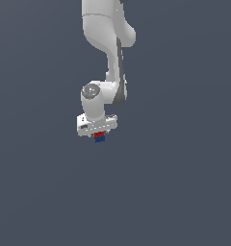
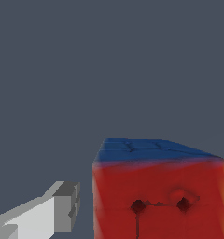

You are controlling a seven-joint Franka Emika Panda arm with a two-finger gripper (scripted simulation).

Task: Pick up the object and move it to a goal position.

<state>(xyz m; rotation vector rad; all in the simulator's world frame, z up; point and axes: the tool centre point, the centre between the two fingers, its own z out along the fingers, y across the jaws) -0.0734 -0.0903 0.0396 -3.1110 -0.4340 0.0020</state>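
Block point(image 1: 99, 136) sits right under the tool point(image 1: 99, 135), red half up, blue half below; one finger point(image 2: 44, 214) beside it. Clamped or not, can't tell.

No readable text, labels, brands or numbers showing anywhere; block point(image 2: 158, 196) bearing only small dark dots.

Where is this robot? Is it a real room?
Probably not a real room: it looks like a computer simulation. Everything around the white robot arm is flat, plain grey, and the little red and blue block looks simply drawn.
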